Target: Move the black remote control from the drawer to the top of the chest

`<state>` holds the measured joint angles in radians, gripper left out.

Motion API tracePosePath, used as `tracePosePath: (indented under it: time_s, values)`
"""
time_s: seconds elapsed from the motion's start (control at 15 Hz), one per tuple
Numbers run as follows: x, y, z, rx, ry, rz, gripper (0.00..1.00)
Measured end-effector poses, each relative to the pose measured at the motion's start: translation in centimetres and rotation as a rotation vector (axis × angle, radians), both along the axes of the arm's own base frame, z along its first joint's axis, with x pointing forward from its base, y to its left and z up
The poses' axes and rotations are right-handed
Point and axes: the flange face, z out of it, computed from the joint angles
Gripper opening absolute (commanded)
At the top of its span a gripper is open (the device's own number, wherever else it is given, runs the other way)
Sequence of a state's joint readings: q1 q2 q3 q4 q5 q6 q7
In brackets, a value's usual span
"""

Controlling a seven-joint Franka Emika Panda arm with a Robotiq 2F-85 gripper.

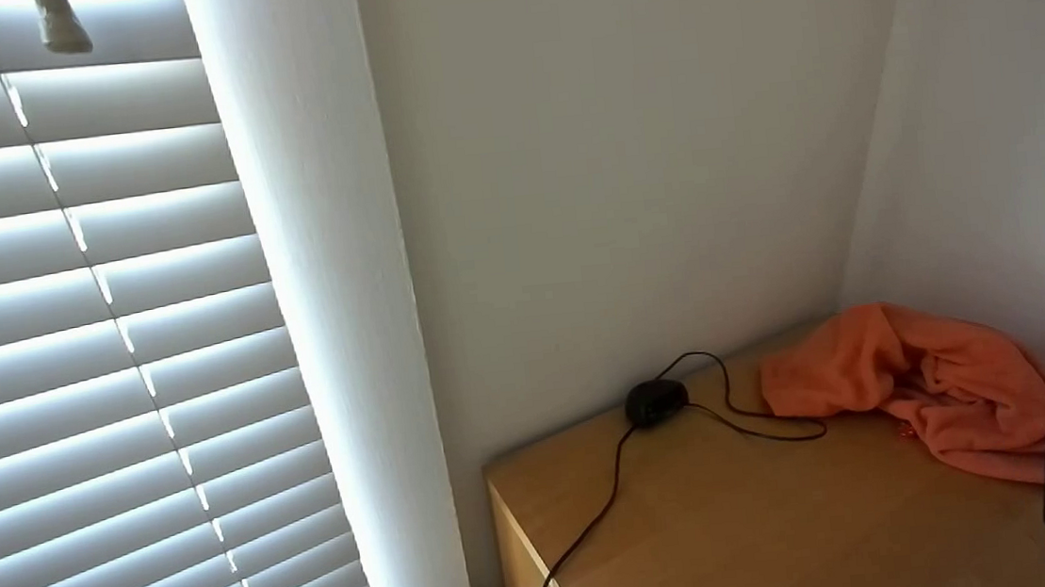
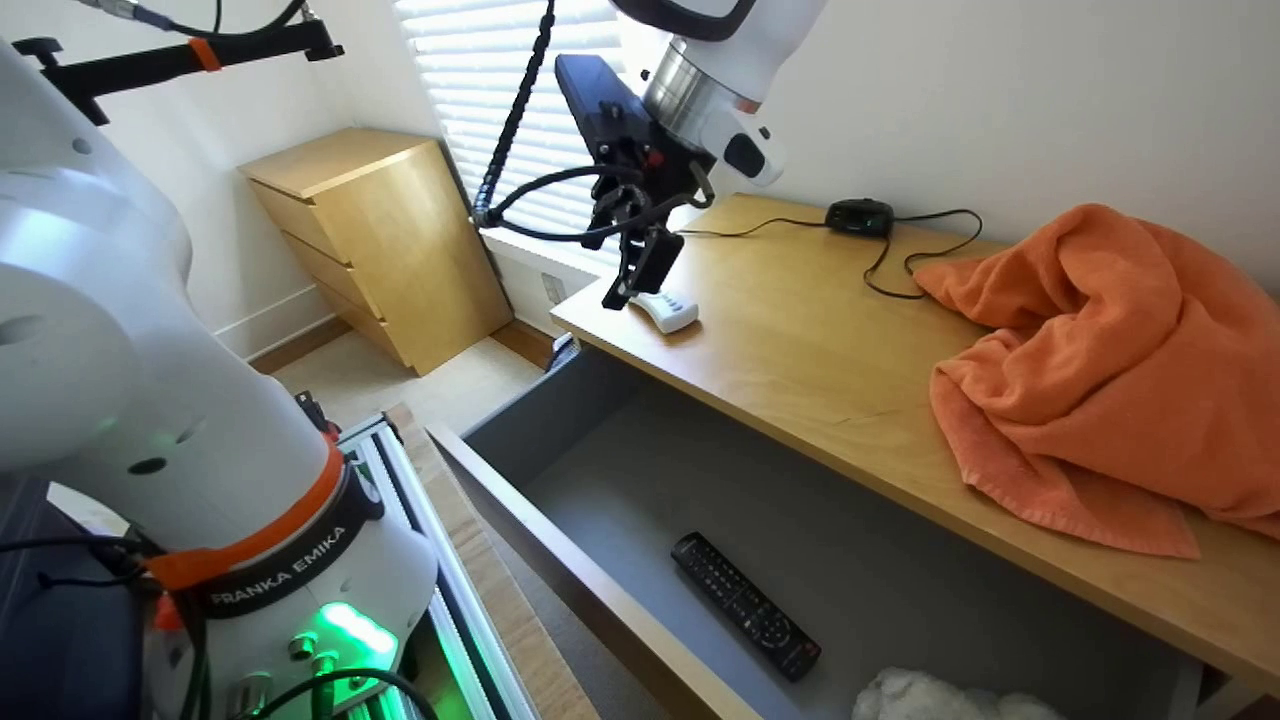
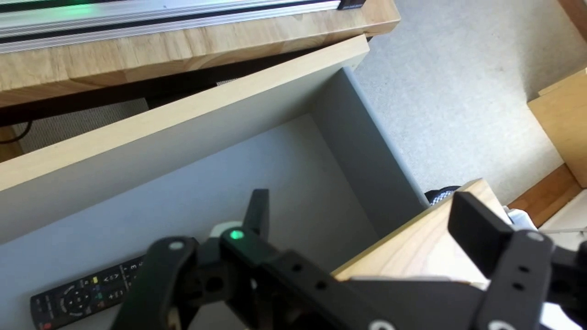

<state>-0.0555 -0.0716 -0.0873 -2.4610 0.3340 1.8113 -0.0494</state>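
The black remote control (image 2: 745, 605) lies flat on the grey floor of the open drawer (image 2: 640, 480) in an exterior view. It also shows at the lower left of the wrist view (image 3: 82, 295), partly hidden by the gripper's linkage. The chest is light tan wood with a flat top, seen in both exterior views (image 1: 741, 520) (image 2: 800, 340), and its corner shows in the wrist view (image 3: 440, 233). My gripper (image 2: 632, 285) is above the chest's front corner, away from the black remote. In the wrist view my gripper (image 3: 367, 208) has its fingers wide apart with nothing between them.
A white remote (image 2: 668, 311) lies on the chest top near the gripper. An orange towel (image 2: 1120, 370) and a black box with cable (image 2: 858, 216) are on the top. White cloth (image 2: 940, 698) lies in the drawer. A smaller cabinet (image 2: 410, 250) stands by the blinds.
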Motion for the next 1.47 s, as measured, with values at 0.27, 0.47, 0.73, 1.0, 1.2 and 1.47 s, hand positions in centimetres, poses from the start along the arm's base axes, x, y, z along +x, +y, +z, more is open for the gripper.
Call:
tracePosePath:
  time_s: [0.27, 0.47, 0.73, 1.0, 1.2, 1.47]
  values:
    - [0.2, 0.1, -0.1, -0.017, 0.020, -0.023, 1.00]
    - [-0.1, -0.6, -2.5, -0.050, 0.116, -0.097, 1.00]
    - [-2.1, -3.2, -7.4, -0.049, 0.227, -0.172, 1.00]
    - [-4.2, -6.0, -11.1, -0.089, 0.234, -0.255, 1.00]
    - [-5.5, -7.8, -12.8, -0.138, 0.191, -0.321, 1.00]
    - [-5.6, -8.5, -13.2, -0.165, 0.157, -0.351, 1.00]
